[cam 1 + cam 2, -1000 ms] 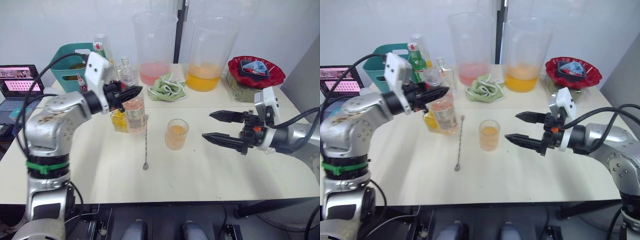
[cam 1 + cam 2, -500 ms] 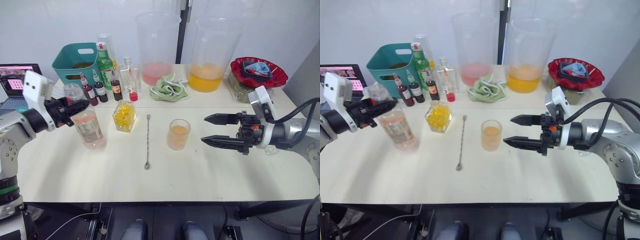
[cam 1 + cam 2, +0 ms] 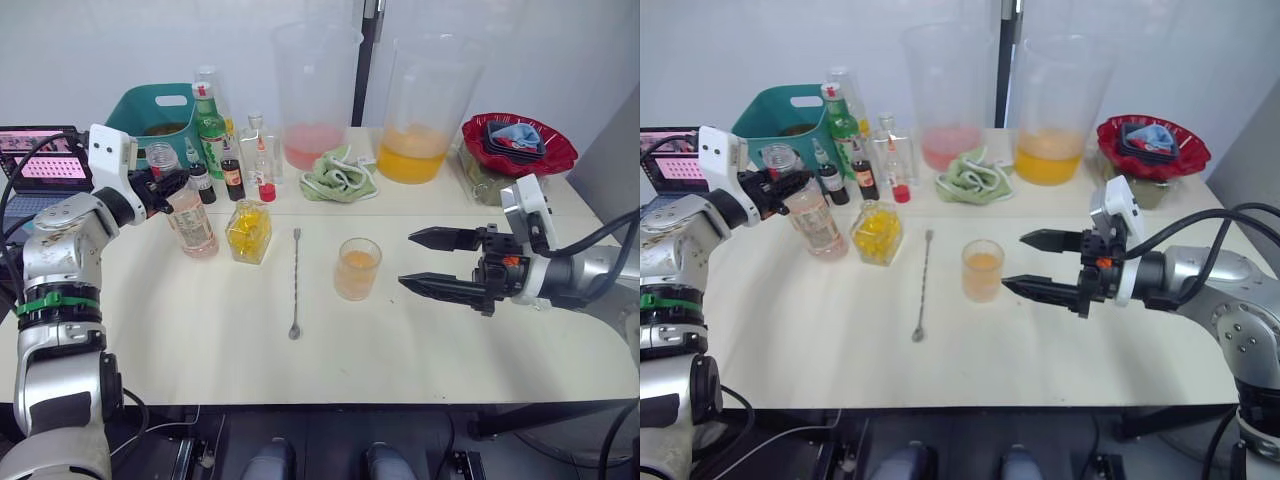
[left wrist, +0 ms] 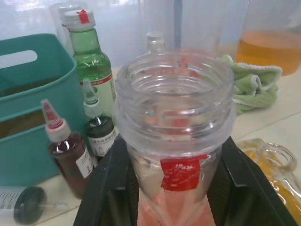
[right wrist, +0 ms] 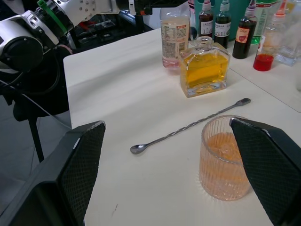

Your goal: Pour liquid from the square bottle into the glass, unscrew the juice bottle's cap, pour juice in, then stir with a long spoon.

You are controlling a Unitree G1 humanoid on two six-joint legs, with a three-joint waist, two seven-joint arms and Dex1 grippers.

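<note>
1. Clear plastic juice bottle (image 3: 190, 215), cap off, pink liquid low inside, label round its body; stands tilted on the desk (image 3: 400, 345) at the left, w/ its base on the surface just beside the square bottle (image 3: 248, 231).
2. Left tool (image 4: 175, 188) is clamped on the juice bottle just below the threaded neck, one black finger each side.
3. Square bottle: clear glass, yellow liquid, upright.
4. Ribbed glass (image 3: 356, 268) near desk centre, partly full of pale orange liquid.
5. Long spoon (image 3: 295, 284) lies flat btwn square bottle and glass, touching neither.
6. Right tool (image 3: 420, 260) hovers right of the glass, fingers spread wide, holding nothing.
7. Front edge of desk is bare; small bottles (image 3: 232, 178) crowd the back-left edge.
</note>
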